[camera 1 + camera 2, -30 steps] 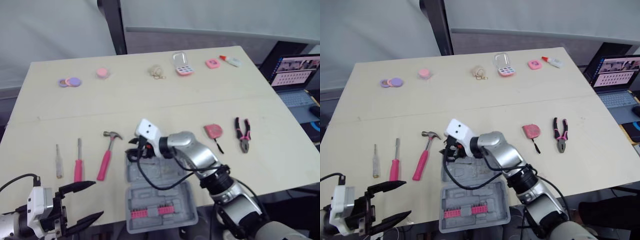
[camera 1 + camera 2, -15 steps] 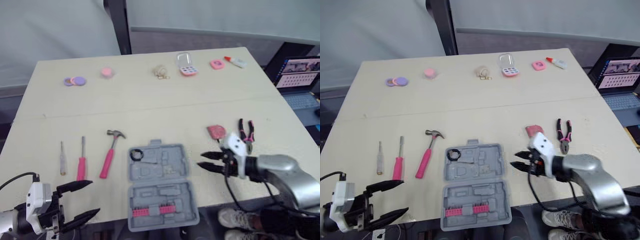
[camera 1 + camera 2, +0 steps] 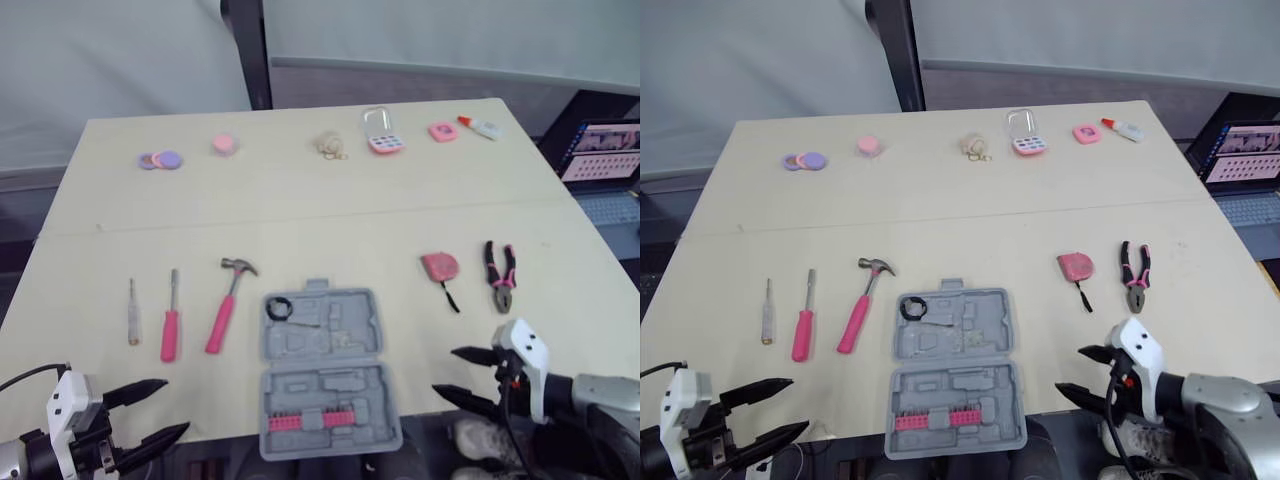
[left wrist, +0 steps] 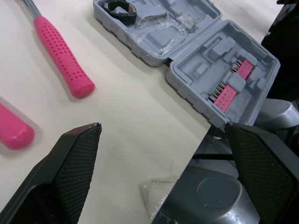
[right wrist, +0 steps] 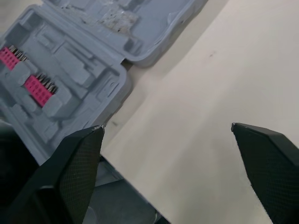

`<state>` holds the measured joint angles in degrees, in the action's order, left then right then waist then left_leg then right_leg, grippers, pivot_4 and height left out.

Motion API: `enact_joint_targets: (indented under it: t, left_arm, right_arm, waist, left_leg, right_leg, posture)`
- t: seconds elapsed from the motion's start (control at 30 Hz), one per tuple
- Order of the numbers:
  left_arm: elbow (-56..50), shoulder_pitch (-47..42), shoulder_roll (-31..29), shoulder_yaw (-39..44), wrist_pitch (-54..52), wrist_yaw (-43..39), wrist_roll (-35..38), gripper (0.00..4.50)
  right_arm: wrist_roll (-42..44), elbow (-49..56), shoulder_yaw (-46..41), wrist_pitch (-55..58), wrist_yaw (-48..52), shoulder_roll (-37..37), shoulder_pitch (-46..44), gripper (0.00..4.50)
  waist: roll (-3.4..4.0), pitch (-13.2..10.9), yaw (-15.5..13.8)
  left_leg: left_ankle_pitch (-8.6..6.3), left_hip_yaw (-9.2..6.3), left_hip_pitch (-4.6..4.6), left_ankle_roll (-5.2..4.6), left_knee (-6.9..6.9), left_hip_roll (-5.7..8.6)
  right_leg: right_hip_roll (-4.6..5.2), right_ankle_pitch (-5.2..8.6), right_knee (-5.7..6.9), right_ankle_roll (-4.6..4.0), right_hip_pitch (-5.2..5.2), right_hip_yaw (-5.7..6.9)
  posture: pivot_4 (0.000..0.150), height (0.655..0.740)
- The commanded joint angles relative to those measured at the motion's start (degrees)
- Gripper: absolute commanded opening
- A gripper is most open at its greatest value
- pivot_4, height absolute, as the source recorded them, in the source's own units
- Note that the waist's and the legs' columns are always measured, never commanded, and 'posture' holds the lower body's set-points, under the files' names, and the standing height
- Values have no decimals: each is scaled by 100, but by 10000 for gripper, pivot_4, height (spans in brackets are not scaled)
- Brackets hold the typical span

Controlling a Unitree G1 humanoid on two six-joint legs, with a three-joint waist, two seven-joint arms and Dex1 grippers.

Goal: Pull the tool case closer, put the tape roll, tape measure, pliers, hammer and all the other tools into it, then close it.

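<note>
While the grey plastic tool case lies open at the near edge of the beige table — black tape roll in its far-left pocket — left gripper and right gripper both gape wide, empty.

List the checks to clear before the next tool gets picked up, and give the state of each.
1. Open tool case: ok, both halves lie flat by the near edge of the table.
2. Packed tape roll: ok, in the case's far left corner.
3. Free right gripper: ok, jaws open, empty.
4. Free left gripper: ok, jaws open, empty.
5. Packed tape measure, pliers, hammer: not ok, all lie on the table outside the case.
</note>
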<state>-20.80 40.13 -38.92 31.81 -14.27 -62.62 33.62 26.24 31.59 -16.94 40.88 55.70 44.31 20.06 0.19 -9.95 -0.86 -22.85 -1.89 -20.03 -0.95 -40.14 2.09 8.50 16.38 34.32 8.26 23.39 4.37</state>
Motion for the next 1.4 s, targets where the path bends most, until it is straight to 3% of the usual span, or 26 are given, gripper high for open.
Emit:
enact_joint_targets:
  t: [0.03,0.43,0.83,1.4]
  left_arm:
    - [-51,233,122,167,704,-270,-249,45000]
    - [-66,-262,-58,7,791,-408,-45,45000]
    - [-332,-1987,-274,-1093,526,-402,62,45000]
    - [-373,-2350,-140,-1445,513,-240,122,45000]
  right_arm:
    - [-102,9,-273,-444,-52,-10,296,44772]
    - [-35,-34,-224,-402,-254,87,258,44772]
    - [370,-299,-456,1380,-1531,18,-1359,44772]
    - [-339,-2266,591,1643,-2809,-662,-3456,44772]
  waist:
    - [0,0,-35]
    - [0,0,-66]
    - [9,1,-42]
    - [13,1,-10]
  left_leg:
    - [0,3,0,0,0,0]
    - [-18,10,79,-19,8,-30]
    - [-18,12,81,-17,6,-29]
    - [-20,22,79,-11,6,-15]
  right_leg:
    - [0,0,-3,0,0,0]
    - [-1,1,-47,-2,-89,-3]
    - [-5,0,-36,0,-87,0]
    - [-9,-2,-32,3,-77,3]
  posture:
    - [1500,7400]
    - [1500,7400]
    - [1500,7400]
    - [1500,7400]
